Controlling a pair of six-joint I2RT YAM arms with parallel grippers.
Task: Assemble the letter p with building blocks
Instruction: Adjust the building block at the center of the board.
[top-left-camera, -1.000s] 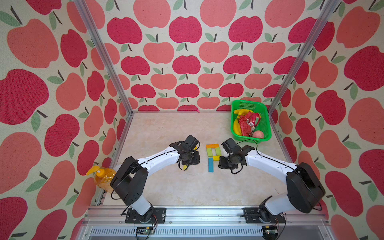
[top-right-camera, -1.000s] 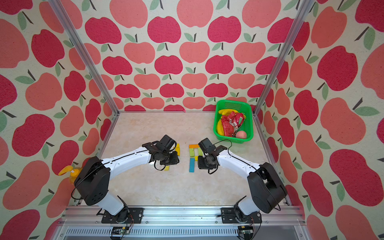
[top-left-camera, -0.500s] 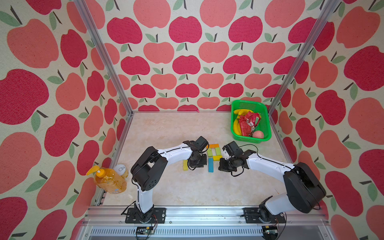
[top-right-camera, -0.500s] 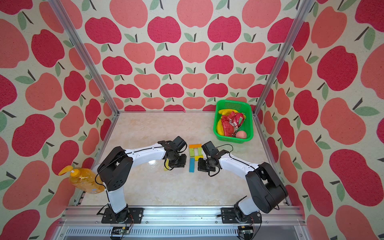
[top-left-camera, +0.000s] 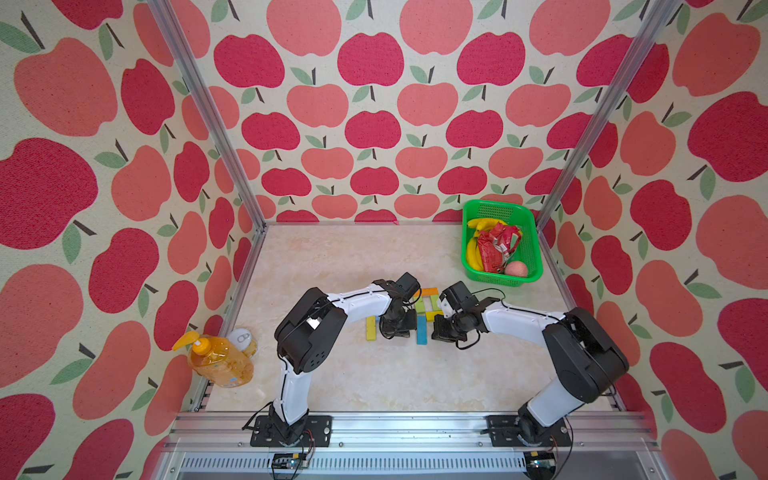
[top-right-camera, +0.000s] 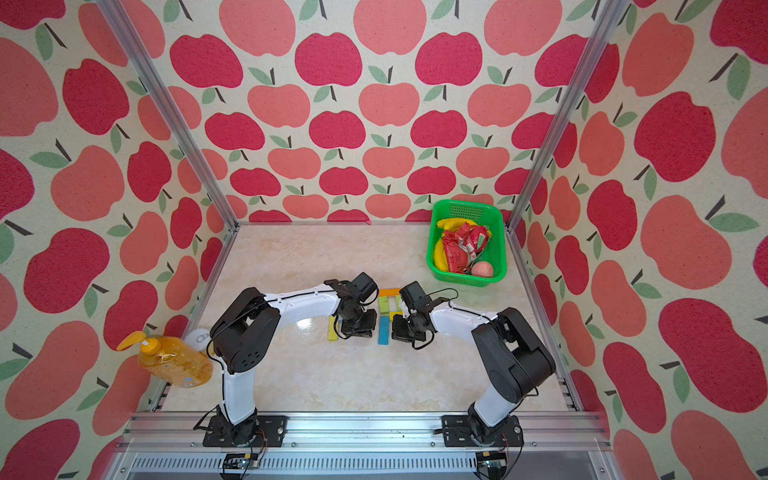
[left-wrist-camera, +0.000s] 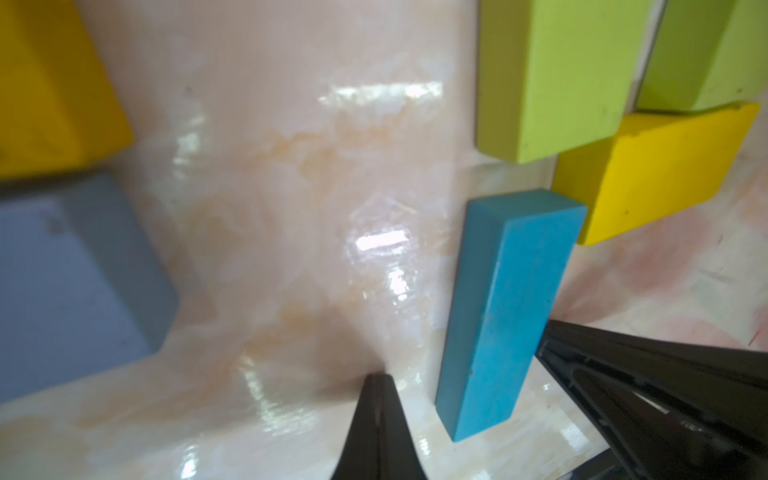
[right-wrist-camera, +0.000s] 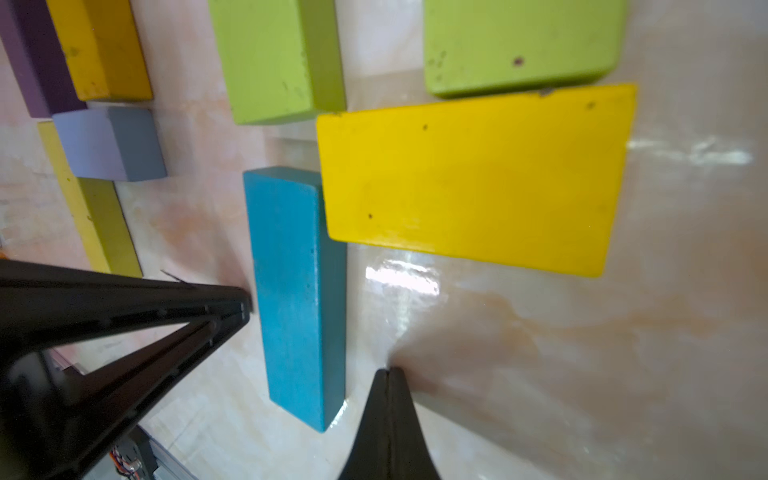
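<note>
The letter p lies mid-table in both top views: an orange block (top-left-camera: 430, 292) across the top, light green blocks (left-wrist-camera: 552, 75) down the sides, a yellow block (right-wrist-camera: 478, 178) below them and a blue block (top-left-camera: 422, 330) as the stem. My left gripper (top-left-camera: 409, 330) is shut and empty, with its tips low against the blue block's left side. On the stem's right side, close by, my right gripper (top-left-camera: 436, 330) is shut and empty too. In the wrist views each closed tip (left-wrist-camera: 378, 382) (right-wrist-camera: 389, 374) rests near the blue block (left-wrist-camera: 507, 307) (right-wrist-camera: 297, 291).
More building blocks lie left of the left gripper: yellow (right-wrist-camera: 104, 50), purple (right-wrist-camera: 29, 62), light blue (right-wrist-camera: 108, 141) and a long yellow-green one (top-left-camera: 371, 328). A green basket (top-left-camera: 528, 232) with bananas, a red packet and a peach stands back right. An orange soap bottle (top-left-camera: 218, 359) stands front left.
The left arm moved a little right and down, to the blue stem. Both grippers closed. The right gripper moved down a little.
</note>
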